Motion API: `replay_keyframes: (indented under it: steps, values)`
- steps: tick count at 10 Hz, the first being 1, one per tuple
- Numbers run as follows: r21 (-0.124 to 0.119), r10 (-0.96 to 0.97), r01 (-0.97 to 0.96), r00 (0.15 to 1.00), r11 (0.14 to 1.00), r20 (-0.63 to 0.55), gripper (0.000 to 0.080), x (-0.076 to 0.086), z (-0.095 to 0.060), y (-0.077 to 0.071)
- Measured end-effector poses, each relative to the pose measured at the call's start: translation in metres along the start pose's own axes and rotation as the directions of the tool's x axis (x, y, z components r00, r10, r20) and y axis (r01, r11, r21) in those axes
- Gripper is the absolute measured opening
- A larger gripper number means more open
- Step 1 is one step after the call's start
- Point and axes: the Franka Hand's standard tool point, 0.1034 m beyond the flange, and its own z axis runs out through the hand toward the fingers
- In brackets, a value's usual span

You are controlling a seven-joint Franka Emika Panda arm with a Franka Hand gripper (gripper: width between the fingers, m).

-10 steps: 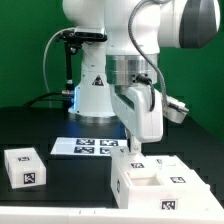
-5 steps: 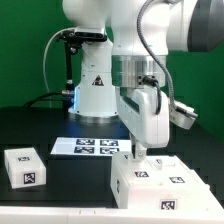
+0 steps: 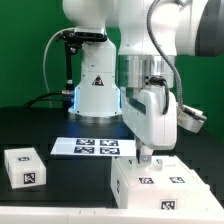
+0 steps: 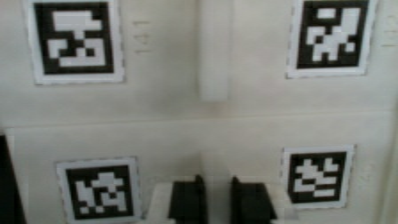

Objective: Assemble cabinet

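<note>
White cabinet box [image 3: 135, 190], one loose block [image 3: 25, 166], one gripper [image 3: 148, 160] over box.

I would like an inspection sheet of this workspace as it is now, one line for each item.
Surface: black table; the marker board lies flat on it.
Job's things: cabinet at the exterior view's right; small white tagged part at its left, apart.
Clutter: nothing seen.
Grippers: gripper just over the cabinet top; fingers close together; contact unclear.
Cables: black cable beside the arm base.
Surroundings: green backdrop.
</note>
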Motion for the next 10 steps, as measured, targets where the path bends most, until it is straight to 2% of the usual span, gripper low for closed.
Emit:
replay_keyframes:
  steps: [3, 4, 5, 7, 8, 9, 10]
  values:
    - [-0.003, -0.013, 0.013, 1.0, 1.0, -0.005, 0.0059, 0.0007, -0.0002, 0.0002]
    - [-0.004, -0.013, 0.013, 1.0, 1.0, -0.005, 0.013, 0.0009, 0.0, 0.0004]
    - [-0.004, -0.013, 0.013, 1.0, 1.0, -0.005, 0.013, 0.0011, 0.0, 0.0004]
    - [-0.004, -0.013, 0.013, 1.0, 1.0, -0.005, 0.0492, 0.0012, 0.0001, 0.0004]
    - [-0.004, -0.013, 0.013, 1.0, 1.0, -0.005, 0.0492, 0.0013, 0.0001, 0.0004]
    - [-0.004, -0.013, 0.013, 1.0, 1.0, -0.005, 0.0627, 0.0013, 0.0001, 0.0004]
    - [-0.004, -0.013, 0.013, 1.0, 1.0, -0.005, 0.0627, 0.0013, 0.0001, 0.0004]
